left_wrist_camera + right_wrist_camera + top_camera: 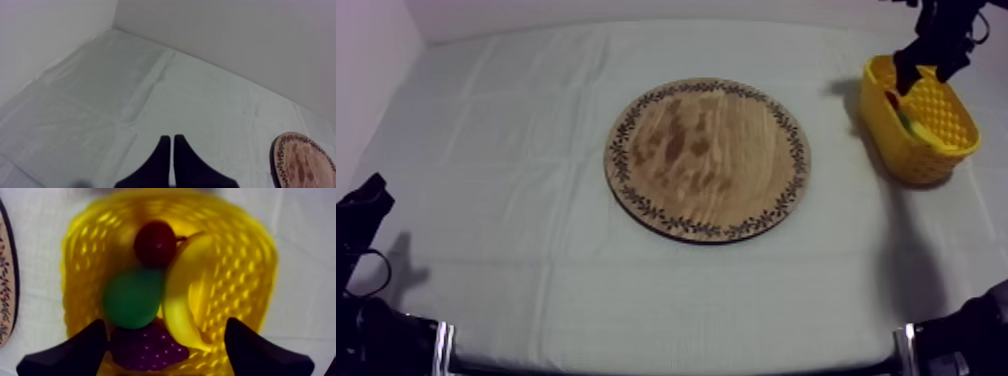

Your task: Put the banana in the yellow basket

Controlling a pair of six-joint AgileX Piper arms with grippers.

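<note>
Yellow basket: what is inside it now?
Inside the yellow basket lie a yellow toy banana, a green pear, a small red fruit and a purple bunch of grapes. The pear and banana overlap the grapes; the basket floor beneath them is hidden.

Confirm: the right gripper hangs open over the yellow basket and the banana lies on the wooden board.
Not quite: the banana lies in the yellow basket, not on the wooden board, as the right wrist view shows. The right gripper does hang open over the basket.
</note>
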